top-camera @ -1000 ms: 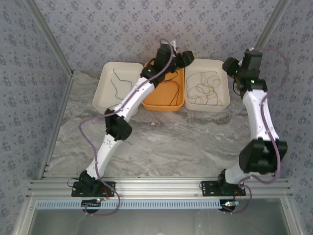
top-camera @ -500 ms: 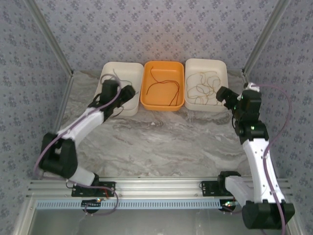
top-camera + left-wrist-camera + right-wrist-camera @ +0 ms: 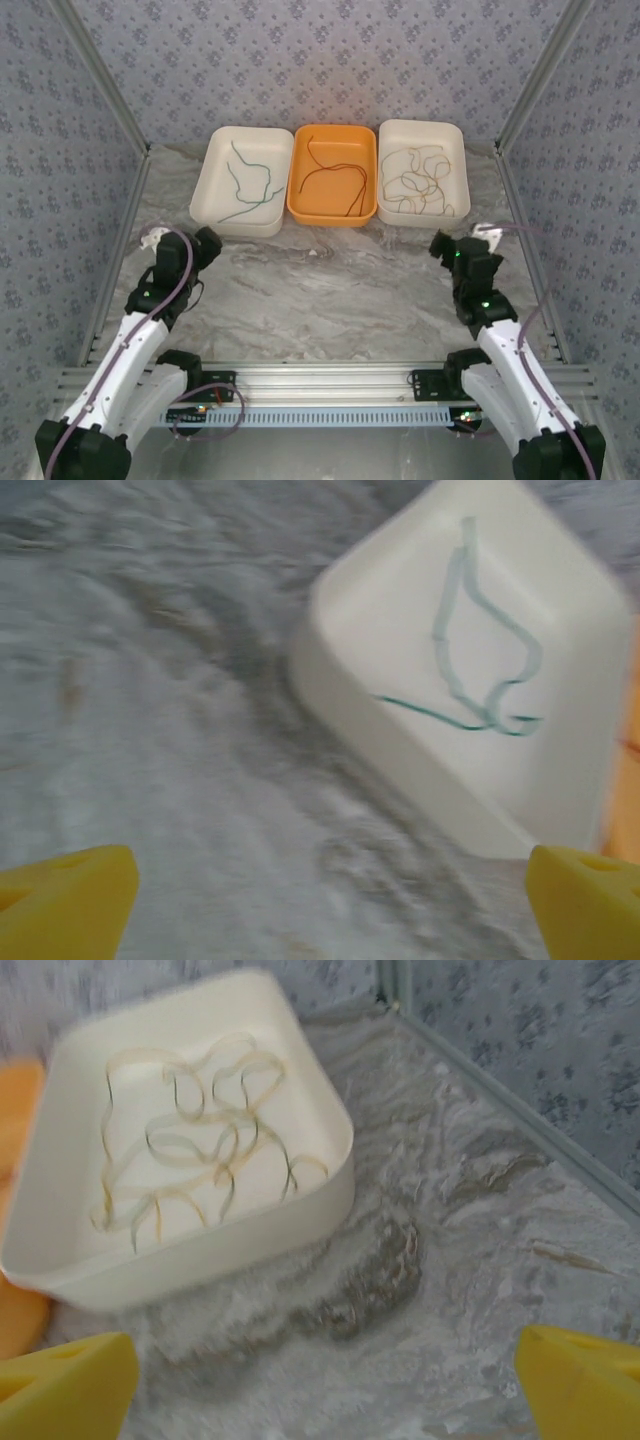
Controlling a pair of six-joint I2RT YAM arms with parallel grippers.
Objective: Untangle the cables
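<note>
Where the left pincer point(image 3: 325, 905) hangs over the marbled worktop point(image 3: 330, 290), its yellow fingers point(image 3: 60, 895) stand wide apart: released, nothing between them but bare surface.
Right pincer point(image 3: 325, 1385): likewise released, yellow fingers point(image 3: 580, 1375) spread wide, nothing held.
Position of both: well apart from the orange tray point(image 3: 332, 221), on the side toward the arm bases, the left pincer off to its left and the right pincer off to its right.

Cables, one lot per tray, none touching a pincer:
- Red cable point(image 3: 340, 168): inside the orange tray, lying in loose open curves.
- Green cable point(image 3: 430, 713): in the white tray point(image 3: 235, 229) just left of the orange tray, one long wavy loop on the tray floor.
- Tan cable point(image 3: 190, 1145): in the second white tray point(image 3: 425, 222) just right of the orange tray, many overlapping curls; how many strands, cannot tell.

The three trays stand in a row at the far edge of the worktop, sides close together.
</note>
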